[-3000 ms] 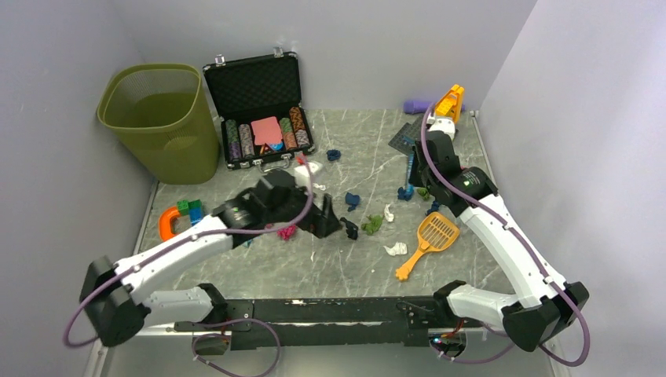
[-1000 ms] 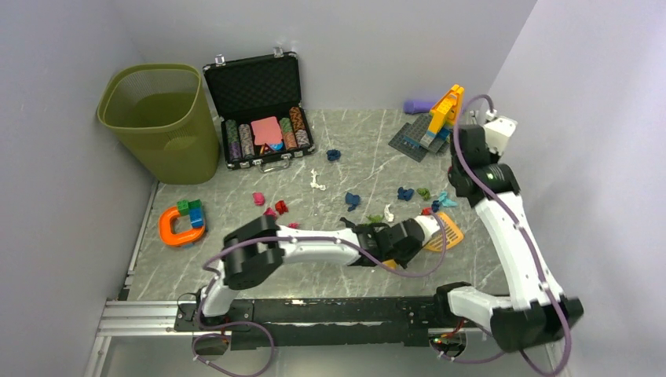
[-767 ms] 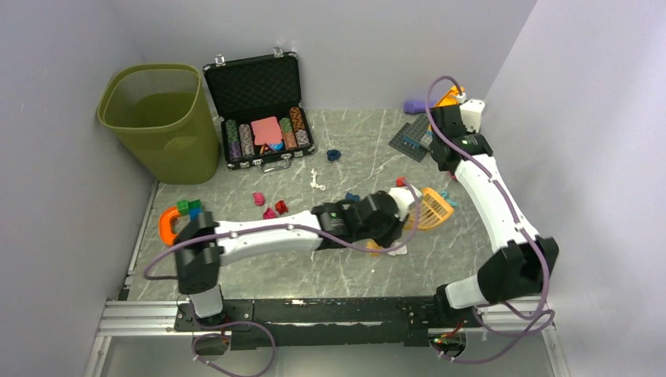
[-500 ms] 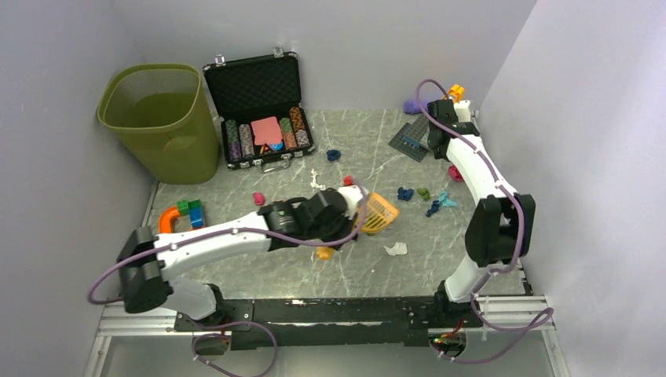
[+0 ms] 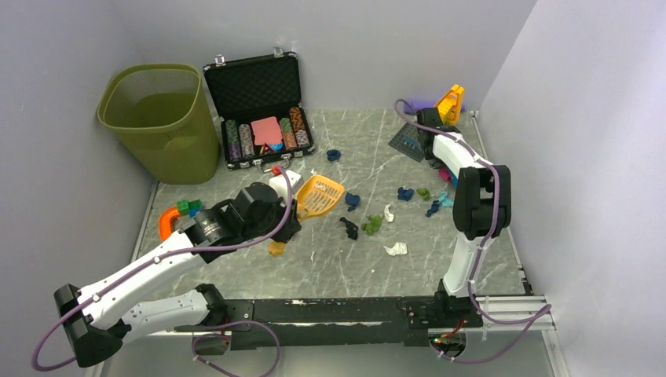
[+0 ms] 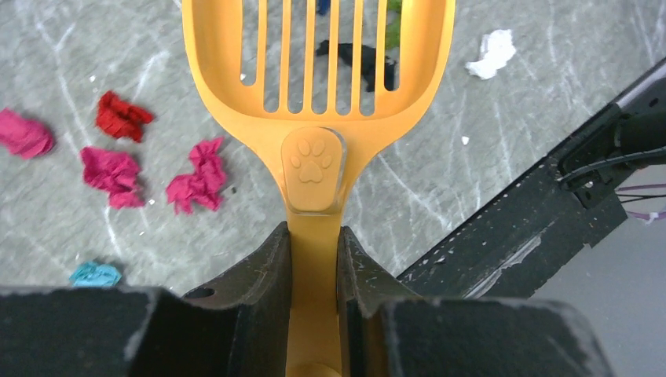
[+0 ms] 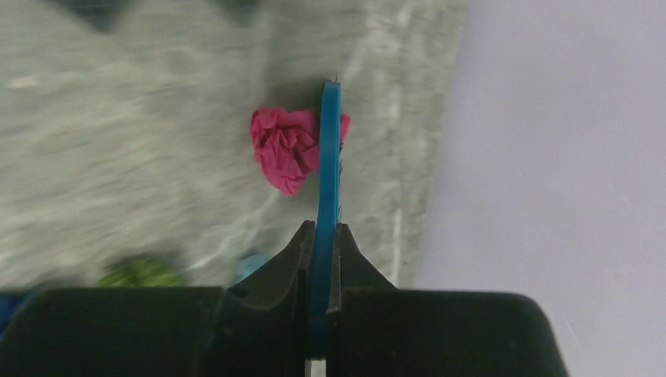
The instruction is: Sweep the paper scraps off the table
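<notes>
Clamps orange slotted scoop by its handle in left gripper, pan forward, probably for catching; pinches thin blue blade in right gripper over pink paper scrap, probably for pushing.

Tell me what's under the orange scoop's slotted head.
Through the scoop slots: table, a black scrap, a green scrap, a blue scrap. The ribs and rim cover anything else beneath.

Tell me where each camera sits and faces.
Top external: high behind the bases, looks down on the table; both arms show.
Left wrist: looks down past the left gripper, shut on the orange scoop, at pink scraps.
Right wrist: looks down past the right gripper, shut on a blue tool, at a pink scrap.
Shared: top and left wrist show the scoop.
</notes>
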You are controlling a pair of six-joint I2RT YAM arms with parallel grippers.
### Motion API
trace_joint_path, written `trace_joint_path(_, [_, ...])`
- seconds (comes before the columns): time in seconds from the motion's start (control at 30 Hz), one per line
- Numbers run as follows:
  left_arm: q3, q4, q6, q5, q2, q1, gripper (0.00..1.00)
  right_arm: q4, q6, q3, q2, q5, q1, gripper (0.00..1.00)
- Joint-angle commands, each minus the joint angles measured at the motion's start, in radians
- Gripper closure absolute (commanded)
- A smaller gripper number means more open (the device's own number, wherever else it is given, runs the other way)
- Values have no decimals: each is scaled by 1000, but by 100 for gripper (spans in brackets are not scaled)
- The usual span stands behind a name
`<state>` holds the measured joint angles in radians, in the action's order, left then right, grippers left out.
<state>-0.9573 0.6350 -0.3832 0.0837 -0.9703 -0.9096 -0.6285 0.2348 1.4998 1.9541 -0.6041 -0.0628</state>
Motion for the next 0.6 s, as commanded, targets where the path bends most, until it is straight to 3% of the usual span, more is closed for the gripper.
trace_joint_path(0.0, [7,56,10,17,46,55,100,-24,-92,-5,-107,207,-141,100])
trace_joint_path(0.13, [3,74,30,32,68,85,100,-211,-316,104,-113,243,-332,100])
trace_joint_path(0.27, [4,66,34,25,82,97,100,-406,-470,278,-82,287,-428,100])
trace_joint_path(0.43, [-10,80,49,37,96,102,100,-500,-488,320,-173,1,-410,100])
trace_joint_path(0.57, [-7,80,70,49,124,103,100,-521,-468,249,-242,-172,-282,100])
